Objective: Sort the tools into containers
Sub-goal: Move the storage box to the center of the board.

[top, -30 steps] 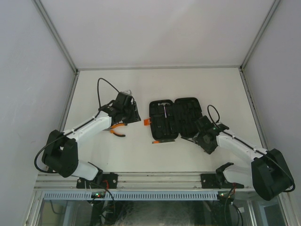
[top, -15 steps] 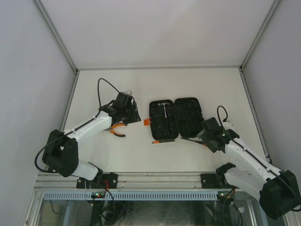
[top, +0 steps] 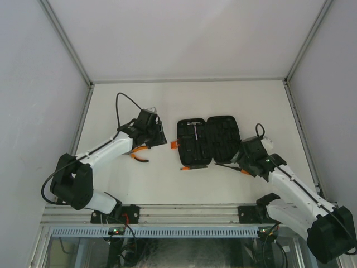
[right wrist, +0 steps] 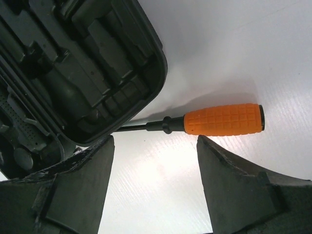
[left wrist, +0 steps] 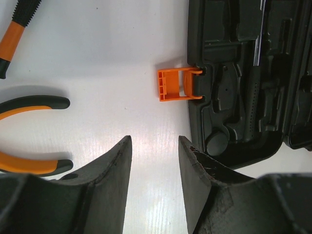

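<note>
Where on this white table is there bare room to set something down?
Free: the wide strip beyond the open black plastic tool case, and the near middle in front of it. Crowded: beside the case, around the orange-handled pliers and orange-handled screwdriver.

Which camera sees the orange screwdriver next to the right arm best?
The right wrist view. There the screwdriver is big and close, and you can see its bumpy orange handle and thin dark shaft clearly. The top view shows it only as a tiny orange speck. The left wrist view misses it.
</note>
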